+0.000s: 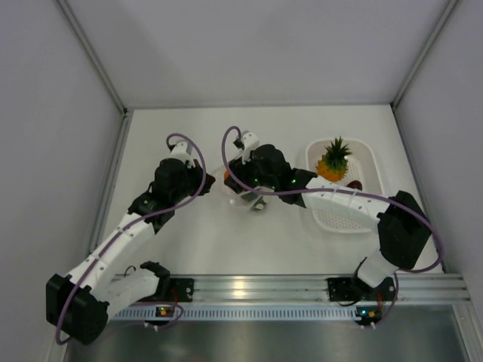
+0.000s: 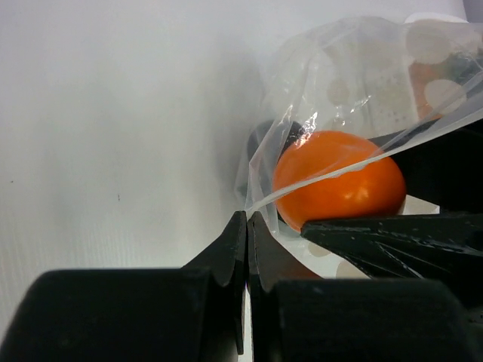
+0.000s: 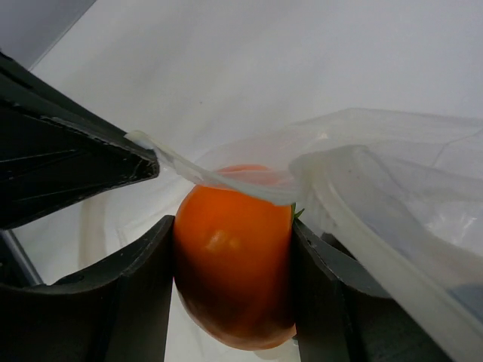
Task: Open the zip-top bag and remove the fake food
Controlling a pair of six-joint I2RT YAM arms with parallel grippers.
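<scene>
Pincers differ: left pincer [image 2: 247, 220] nips the zip-top bag [image 2: 355, 68], right pincer [image 3: 230, 253] clamps the orange fruit [image 2: 339, 181].

The bag [image 2: 355, 68] is thin clear plastic, crinkled and shiny, with a thicker, cloudy strip along its edge. The orange [image 3: 234, 264] is smooth, glossy plastic. The fingers [image 3: 128, 302] are matt black plastic. The table [image 2: 113, 113] looks smooth and matt white. The basket [image 1: 332, 219] is white perforated plastic. The pineapple [image 1: 330, 170] has bumpy orange-yellow skin. The rail [image 1: 249, 286] is bright, reflective metal.
</scene>
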